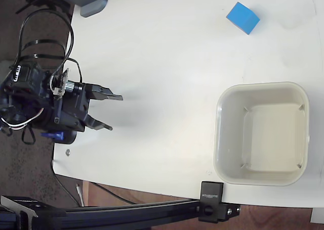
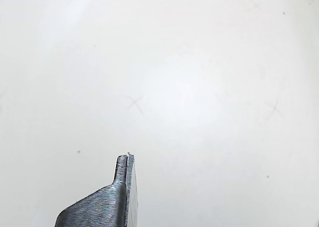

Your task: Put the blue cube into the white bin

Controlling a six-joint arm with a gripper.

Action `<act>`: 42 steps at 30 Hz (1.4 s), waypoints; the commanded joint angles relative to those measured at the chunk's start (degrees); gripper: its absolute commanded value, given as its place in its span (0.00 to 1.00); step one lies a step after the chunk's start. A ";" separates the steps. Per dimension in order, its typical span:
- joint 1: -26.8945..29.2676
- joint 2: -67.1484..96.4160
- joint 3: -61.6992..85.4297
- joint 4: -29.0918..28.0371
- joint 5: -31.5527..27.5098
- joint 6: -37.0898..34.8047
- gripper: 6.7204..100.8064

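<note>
The blue cube (image 1: 243, 17) rests on the white table at the upper right of the fixed view. Well below it, at the right, stands the white bin (image 1: 218, 134), and nothing shows inside it. My gripper (image 1: 114, 111) hovers over the table's left edge, far from both, open with nothing between its fingers. The wrist view holds only bare white tabletop and one dark finger (image 2: 122, 192) at the bottom. Neither cube nor bin appears in that view.
A black clamp (image 1: 212, 207) on a dark rail grips the table's bottom edge just below the bin. A grey device (image 1: 93, 0) sits at the top left corner. Cables (image 1: 35, 43) loop beside the arm, off the table's left edge.
</note>
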 commanded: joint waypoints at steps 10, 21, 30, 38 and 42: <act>0.44 1.32 -1.23 -0.35 -0.62 -0.18 0.99; 0.44 1.32 -1.49 -0.18 -0.53 -0.18 0.99; 0.35 0.88 -6.68 -0.26 -0.26 -2.37 0.99; 3.78 -15.82 -20.92 -1.85 -4.66 -5.63 0.99; 2.72 -29.53 -29.53 -7.03 -8.44 -8.44 0.99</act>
